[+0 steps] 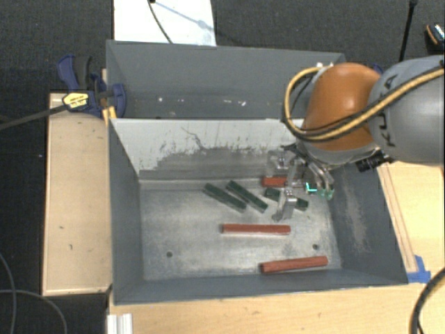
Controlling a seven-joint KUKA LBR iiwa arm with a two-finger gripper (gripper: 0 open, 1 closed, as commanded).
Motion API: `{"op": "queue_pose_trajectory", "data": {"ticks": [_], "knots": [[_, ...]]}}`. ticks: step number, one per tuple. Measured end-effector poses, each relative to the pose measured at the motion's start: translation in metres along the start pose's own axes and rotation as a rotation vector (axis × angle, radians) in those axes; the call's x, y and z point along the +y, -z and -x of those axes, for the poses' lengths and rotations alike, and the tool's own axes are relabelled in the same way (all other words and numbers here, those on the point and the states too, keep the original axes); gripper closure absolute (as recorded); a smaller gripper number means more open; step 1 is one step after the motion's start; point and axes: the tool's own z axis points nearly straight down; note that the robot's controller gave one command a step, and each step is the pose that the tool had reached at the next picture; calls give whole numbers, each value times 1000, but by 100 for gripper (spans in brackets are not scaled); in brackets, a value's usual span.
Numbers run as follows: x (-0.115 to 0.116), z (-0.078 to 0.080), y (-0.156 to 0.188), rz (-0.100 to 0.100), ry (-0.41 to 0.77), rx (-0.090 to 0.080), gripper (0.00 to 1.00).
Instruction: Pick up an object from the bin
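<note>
The tool [287, 202] stands low at the right rear of the bin [174, 256], just beside a short red block [274, 181] and the ends of two dark green bars [236, 195]. Whether it is released or clenched cannot be told. Recommendation: centre over one piece, clear of the wall, before closing. The orange wrist cover [341, 106] hides much of the approach. A long red bar [255, 229] lies well apart.

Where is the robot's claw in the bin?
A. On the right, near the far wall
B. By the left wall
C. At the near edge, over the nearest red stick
A: the gripper hangs in the right far part of the bin, just right of the dark green sticks and away from the nearest red stick.
</note>
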Motion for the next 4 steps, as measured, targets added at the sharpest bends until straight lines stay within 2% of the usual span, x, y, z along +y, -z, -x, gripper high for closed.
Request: {"op": "queue_pose_trajectory", "data": {"ticks": [1, 2, 3, 4], "knots": [[-3, -10, -80, 1, -281, -3, 0], [-3, -6, -73, 3, -278, -10, 100], [-3, -6, -73, 2, -278, -10, 100], [2, -62, -75, 1, -160, -23, 100]]}}
